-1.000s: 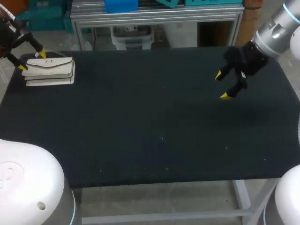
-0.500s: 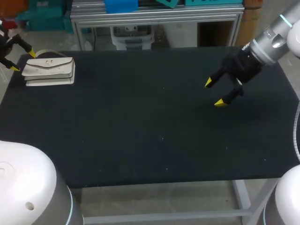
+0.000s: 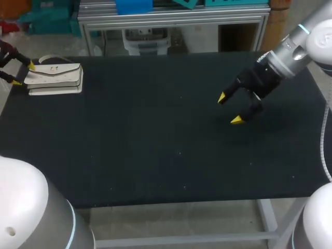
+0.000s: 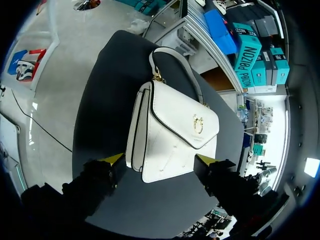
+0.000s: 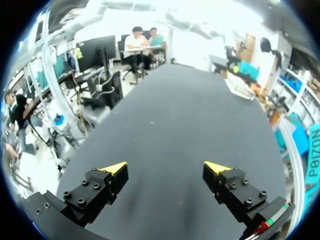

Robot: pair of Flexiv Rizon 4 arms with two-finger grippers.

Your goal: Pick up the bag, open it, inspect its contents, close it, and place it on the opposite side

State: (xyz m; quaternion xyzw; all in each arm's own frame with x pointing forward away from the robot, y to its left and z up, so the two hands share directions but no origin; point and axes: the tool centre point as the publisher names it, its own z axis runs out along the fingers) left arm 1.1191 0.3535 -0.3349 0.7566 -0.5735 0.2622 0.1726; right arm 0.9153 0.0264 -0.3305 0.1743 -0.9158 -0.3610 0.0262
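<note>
Both grippers [image 3: 24, 73] [image 3: 229, 109] shifted leftward.

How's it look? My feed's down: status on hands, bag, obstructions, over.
Left hand open, straddling end of bag. Right hand open, hovering right of centre. Bag closed, flat, far-left corner. Only bare table between hands.

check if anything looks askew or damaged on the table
Nothing stands out. The white handbag lies flat near the far left corner of the table, flap shut, handle intact, a gold emblem and small specks on its front. The left gripper is open at the bag's end, and the right gripper is open over bare table.
</note>
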